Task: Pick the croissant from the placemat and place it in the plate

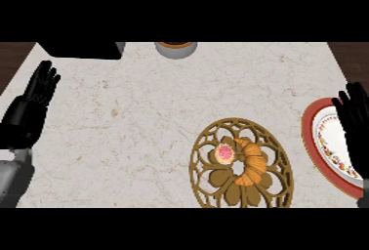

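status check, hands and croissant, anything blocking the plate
Left hand open, resting at left edge. Right hand open, over the plate. Croissant on placemat, untouched, small pink-topped pastry beside it.

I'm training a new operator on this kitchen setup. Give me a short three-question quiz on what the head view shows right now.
1. True or false: the croissant already lies in the plate.
2. What shares the placemat with the croissant? A) a small pink-topped pastry B) a fork C) a cup
3. Which hand shows over the plate, and how are its fingers?

Key:
1. False; it lies on the placemat, left of the plate.
2. A; the pastry sits against the croissant's left side.
3. The right hand, fingers straight, holding nothing. The left hand rests open at the counter's left edge.
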### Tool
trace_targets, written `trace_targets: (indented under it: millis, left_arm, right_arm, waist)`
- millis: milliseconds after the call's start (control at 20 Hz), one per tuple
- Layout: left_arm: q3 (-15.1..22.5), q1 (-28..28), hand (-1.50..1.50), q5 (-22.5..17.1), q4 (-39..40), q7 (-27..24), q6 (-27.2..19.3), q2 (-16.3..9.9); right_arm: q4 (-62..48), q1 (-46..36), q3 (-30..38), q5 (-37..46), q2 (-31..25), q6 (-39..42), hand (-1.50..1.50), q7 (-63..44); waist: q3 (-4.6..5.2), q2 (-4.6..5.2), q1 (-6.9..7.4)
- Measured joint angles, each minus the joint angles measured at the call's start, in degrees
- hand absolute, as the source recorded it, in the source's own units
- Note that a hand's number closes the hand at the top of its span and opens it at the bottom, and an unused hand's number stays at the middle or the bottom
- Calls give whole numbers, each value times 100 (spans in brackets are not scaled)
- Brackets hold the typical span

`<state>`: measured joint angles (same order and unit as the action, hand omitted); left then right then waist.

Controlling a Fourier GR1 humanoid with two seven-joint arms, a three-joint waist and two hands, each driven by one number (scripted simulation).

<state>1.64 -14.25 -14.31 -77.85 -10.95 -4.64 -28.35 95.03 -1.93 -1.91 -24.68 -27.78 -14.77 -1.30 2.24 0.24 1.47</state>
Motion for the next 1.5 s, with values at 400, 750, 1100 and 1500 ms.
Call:
trace_targets:
  millis: [400,750,1100,1500]
  left_arm:
    - [300,449,0,142,318,7,36,346]
    - [505,751,0,152,394,166,54,603]
    - [499,1022,0,246,239,204,-67,739]
    - [366,1169,0,222,142,212,-6,656]
  right_arm:
    - [-541,-899,-1213,1689,454,-1393,-150,-610]
    - [-1212,-760,-2113,3611,1924,-3808,-150,-119]
    - [-1516,-167,-2783,5510,2589,-4842,-150,-611]
    - [-923,741,-2506,7643,2725,-3812,-150,-2440]
  waist:
    - [-106,42,70]
    - [-196,-8,-27]
    - [-210,-41,-140]
    - [-190,-61,-253]
